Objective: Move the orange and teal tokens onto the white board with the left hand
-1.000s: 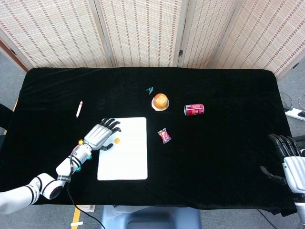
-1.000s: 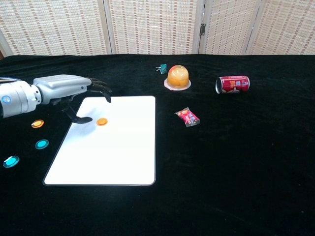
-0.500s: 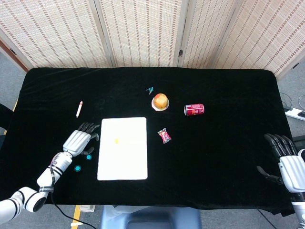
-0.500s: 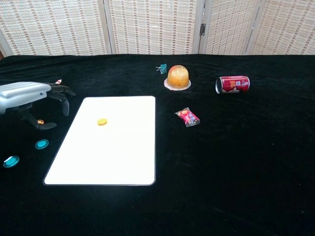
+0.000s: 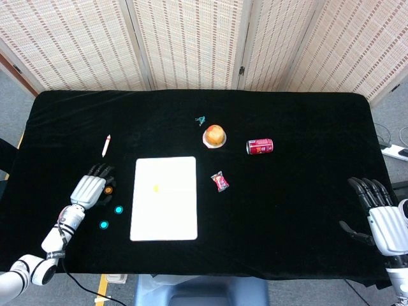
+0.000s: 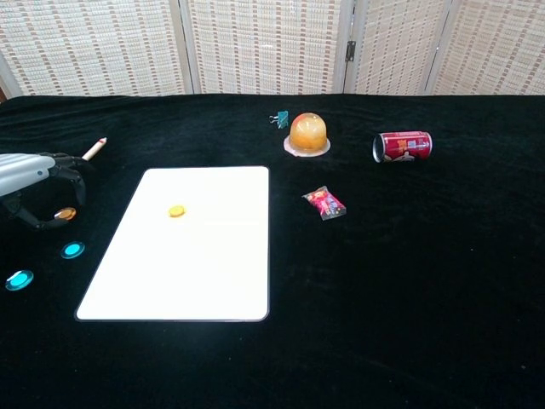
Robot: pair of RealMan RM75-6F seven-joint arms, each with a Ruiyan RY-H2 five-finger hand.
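From the head view, the white board (image 5: 165, 197) lies flat on the black tabletop (image 5: 287, 115) with one orange token (image 5: 156, 188) already on its upper part. To the left of the board, off it, sit a second orange token (image 5: 108, 189) and two teal tokens, the nearer teal token (image 5: 118, 209) and the farther teal token (image 5: 103, 224). The left hand (image 5: 89, 189) is down at the tabletop by the second orange token, fingers curled loosely around it, with nothing in its grasp. The right hand (image 5: 377, 217) sits at the far right edge of the tabletop, fingers extended and apart, empty. Behind the board are a pen (image 5: 106, 145), a jelly cup (image 5: 215, 136), a small clip (image 5: 200, 120) and a red can (image 5: 259, 146) lying on its side; to the right of the board is a candy wrapper (image 5: 220, 182).

From the chest view, the left hand (image 6: 38, 175) enters at the left edge, fingers curled downward over the second orange token (image 6: 65, 213); whether the thumb touches it I cannot tell. The two teal tokens (image 6: 72, 250) (image 6: 19, 279) lie nearer the camera, well apart from the board (image 6: 187, 273). The first orange token (image 6: 176, 210) rests on the board. The right hand does not show here.
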